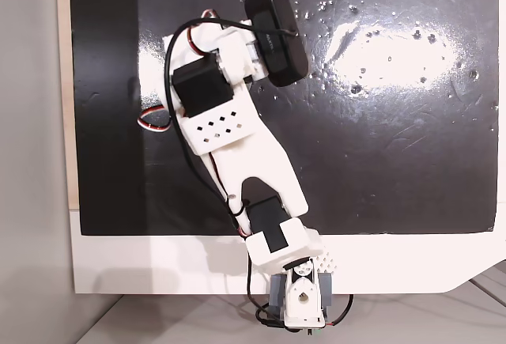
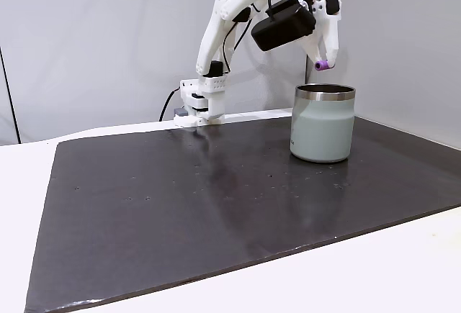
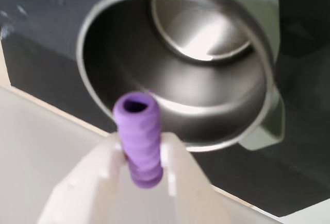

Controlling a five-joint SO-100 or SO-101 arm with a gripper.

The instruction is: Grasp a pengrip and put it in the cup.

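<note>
1. Black matting is covering the white table, with the arm reaching over its far right part.
2. Steel-rimmed, the pale green cup is standing upright on the mat.
3. White gripper is hovering above the cup's rim, its jaws clamped on the purple pengrip.

No text, brand, number or sign can be read in any of the views. The black camera housing at about 12 o'clock in a fixed view carries a faint mark along its side, too small and blurred to make out.
</note>
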